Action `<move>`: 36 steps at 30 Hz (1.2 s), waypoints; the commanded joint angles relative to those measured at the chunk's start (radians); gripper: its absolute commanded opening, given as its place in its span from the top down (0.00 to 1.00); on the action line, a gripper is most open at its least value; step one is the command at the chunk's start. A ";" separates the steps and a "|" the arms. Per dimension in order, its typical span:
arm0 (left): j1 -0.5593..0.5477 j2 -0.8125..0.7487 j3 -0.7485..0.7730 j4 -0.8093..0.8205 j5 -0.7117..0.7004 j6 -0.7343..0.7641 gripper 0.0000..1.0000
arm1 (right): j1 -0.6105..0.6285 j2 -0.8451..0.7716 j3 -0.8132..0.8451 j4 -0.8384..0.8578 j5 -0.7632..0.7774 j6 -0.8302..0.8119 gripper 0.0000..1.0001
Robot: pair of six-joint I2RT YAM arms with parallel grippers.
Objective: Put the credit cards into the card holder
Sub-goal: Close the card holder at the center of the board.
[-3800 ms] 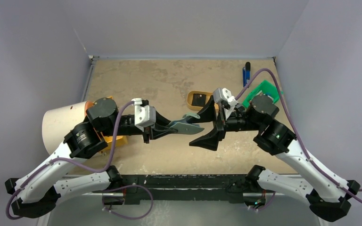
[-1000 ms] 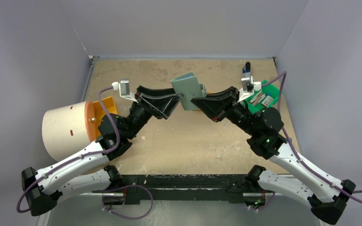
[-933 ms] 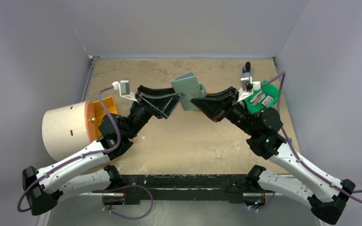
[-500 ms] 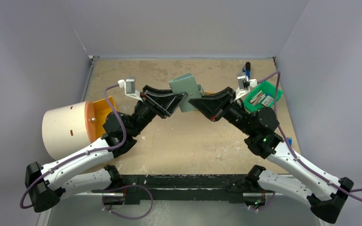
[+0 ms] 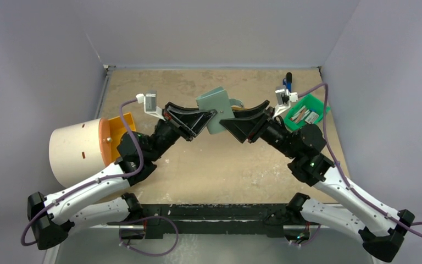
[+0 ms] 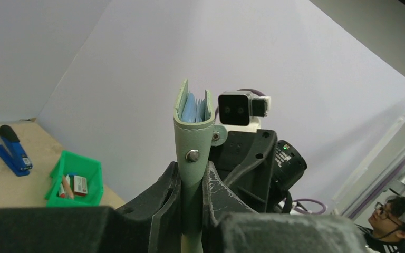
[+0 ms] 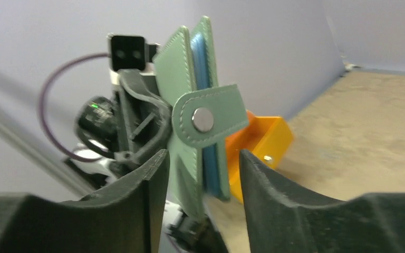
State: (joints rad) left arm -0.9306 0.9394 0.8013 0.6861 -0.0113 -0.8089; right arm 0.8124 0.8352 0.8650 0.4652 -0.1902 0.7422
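top view first: the card holder (image 5: 215, 109) is up in the air over the back half of the counter (image 5: 198, 165), pinched at its lower edge by the left hand (image 5: 209, 115). the right hand (image 5: 226, 117) sits right across from it, nearly tip to tip. the green bin (image 5: 307, 113) and blue stapler (image 5: 287, 82) are near the right back corner, and the orange bin (image 5: 118, 127) and big white cylinder (image 5: 77, 151) are off left. all of them are well apart from the holder, so there's plenty of open room.

left wrist view: our left fingers are pressed tight on the holder's bottom. it stands upright, long axis up and down, mouth on top. blue plastic sleeves sit in the mouth, barely peeking out. the snap tab (image 6: 216, 136) hangs loose on the side facing the right arm.

right wrist view: the right hand is spread with a finger on each side of the holder, gripping nothing. there's a clear gap at one finger. the other is just beside the leather, and we can't tell if it touches. the tab points at this camera, unsnapped. our guess is the cards are still in the small tray on the counter and putting them in is what's left.
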 commanded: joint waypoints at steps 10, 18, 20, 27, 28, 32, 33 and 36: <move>-0.001 -0.109 0.040 -0.279 -0.165 0.062 1.00 | 0.001 -0.082 0.288 -0.610 0.230 -0.410 0.33; -0.001 -0.068 0.029 -0.469 -0.337 -0.035 1.00 | -0.001 -0.003 0.285 -0.563 0.341 -0.518 0.32; -0.001 -0.069 -0.013 -0.475 -0.341 -0.073 1.00 | -0.001 0.043 0.320 -0.605 0.404 -0.519 0.33; -0.001 -0.042 -0.088 -0.477 -0.282 -0.132 1.00 | -0.032 0.072 0.253 -0.599 0.462 -0.462 0.32; -0.001 -0.033 -0.090 -0.485 -0.281 -0.135 1.00 | -0.057 0.083 0.247 -0.618 0.440 -0.451 0.32; -0.001 0.002 -0.134 -0.464 -0.271 -0.154 1.00 | -0.224 0.104 0.161 -0.638 0.255 -0.359 0.32; -0.001 0.010 -0.147 -0.454 -0.273 -0.167 1.00 | -0.263 0.105 0.137 -0.632 0.205 -0.332 0.32; 0.000 0.029 -0.170 -0.457 -0.283 -0.178 1.00 | -0.333 0.088 0.057 -0.601 0.121 -0.277 0.32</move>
State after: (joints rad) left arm -0.9314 0.9516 0.6537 0.1707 -0.2947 -0.9478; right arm 0.5575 0.9318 1.0008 -0.1680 0.0887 0.3592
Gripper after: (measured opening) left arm 0.116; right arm 0.675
